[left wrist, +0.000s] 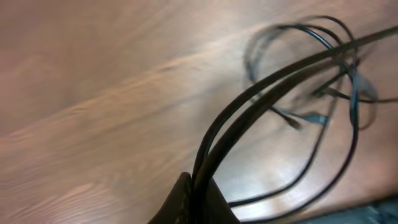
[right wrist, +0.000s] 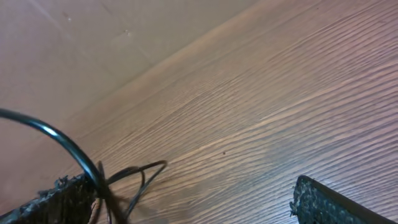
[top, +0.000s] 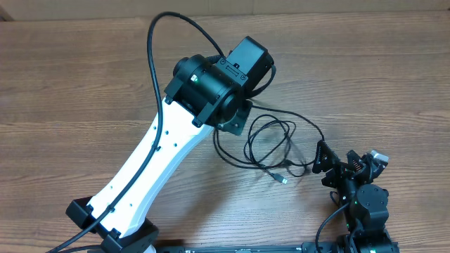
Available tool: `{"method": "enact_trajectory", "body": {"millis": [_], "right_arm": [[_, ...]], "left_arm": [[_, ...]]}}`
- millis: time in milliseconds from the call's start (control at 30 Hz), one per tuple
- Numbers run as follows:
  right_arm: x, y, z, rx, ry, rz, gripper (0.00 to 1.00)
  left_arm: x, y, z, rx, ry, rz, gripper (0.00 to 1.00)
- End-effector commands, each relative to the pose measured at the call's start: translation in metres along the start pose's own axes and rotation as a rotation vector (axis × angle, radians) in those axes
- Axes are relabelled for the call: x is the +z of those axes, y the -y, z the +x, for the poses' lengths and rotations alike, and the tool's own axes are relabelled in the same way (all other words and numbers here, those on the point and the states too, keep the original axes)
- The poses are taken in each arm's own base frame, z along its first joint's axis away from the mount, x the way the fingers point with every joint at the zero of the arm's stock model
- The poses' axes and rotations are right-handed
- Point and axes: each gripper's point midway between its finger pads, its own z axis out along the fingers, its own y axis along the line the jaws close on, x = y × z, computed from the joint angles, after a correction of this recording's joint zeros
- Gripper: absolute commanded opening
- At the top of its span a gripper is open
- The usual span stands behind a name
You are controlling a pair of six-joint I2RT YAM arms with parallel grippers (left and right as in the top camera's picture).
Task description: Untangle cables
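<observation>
a: what sits closest to the arm bases?
b: the right claw, low over the table at the front right. its two fingers stand wide apart, with nothing between them.
a: any cord near it?
b: one strand of the cables curves past one finger, right beside it. whether it touches, i can't tell.
a: and the rest of the cables?
b: thin black loops lie on the wood in the middle, just beyond that claw. they overlap each other, and a small plug lies at the near edge of the heap.
a: and further out?
b: the left claw, on the far left side of the loops. it is pinched together on a few strands, which run out of it in a tight bunch toward the loops. from above, the wrist hides its fingers.
</observation>
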Motion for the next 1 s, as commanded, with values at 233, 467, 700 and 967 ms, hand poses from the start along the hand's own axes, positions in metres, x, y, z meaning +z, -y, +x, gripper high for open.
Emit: {"method": "enact_trajectory", "body": {"millis": [233,467,700,967], "right_arm": [[-0.001,0.003,-0.007,0.006,0.028,0.025,1.0],[-0.001,-0.004,-0.007,0.007,0.024,-0.012,1.0],[-0.005,-0.037,-0.012,0.005,0.017,-0.188,1.0],[-0.006,-0.042,-0.011,0.003,0.009,-0.217,1.0]], "left_arm": [[-0.018,-0.029,-0.008,-0.053,0.09,-0.12,0.04],[-0.017,-0.029,-0.009,-0.063,0.092,-0.121,0.04],[-0.018,-0.026,-0.013,-0.134,0.113,-0.103,0.04],[-0.021,0.027,-0.026,-0.146,0.118,0.194,0.04]]}}
